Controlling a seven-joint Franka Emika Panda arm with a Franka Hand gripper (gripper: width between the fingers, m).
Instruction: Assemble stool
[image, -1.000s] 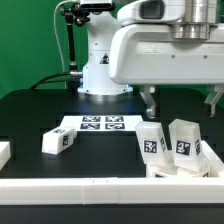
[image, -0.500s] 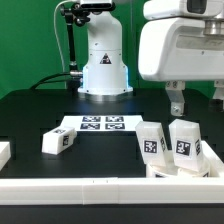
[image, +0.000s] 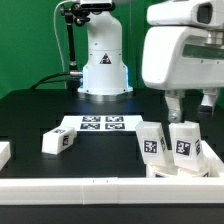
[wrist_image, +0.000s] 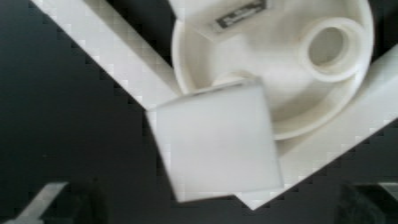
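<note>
My gripper (image: 192, 106) hangs open and empty just above the right-hand of two upright white stool legs (image: 184, 140) (image: 151, 141), on the exterior view's right. Both legs stand on or against the round white seat (image: 186, 169), which lies low behind the front rail and is mostly hidden. A third leg (image: 58, 141) lies on its side on the exterior view's left. In the wrist view the seat (wrist_image: 249, 60) shows a round socket, and a leg's blocky end (wrist_image: 214, 140) sits below my gripper (wrist_image: 214, 208), whose dark fingers (wrist_image: 43, 200) are spread wide at the picture's corners.
The marker board (image: 100, 124) lies flat mid-table in front of the robot base (image: 103, 62). A long white rail (image: 100, 185) runs along the front edge, and rails meet in a corner (wrist_image: 125, 60) beside the seat. A white block end (image: 4, 152) pokes in at the left edge.
My gripper has moved toward the exterior view's right and come lower, ending above the right-hand upright leg. The jaws stayed open. No part has moved.
</note>
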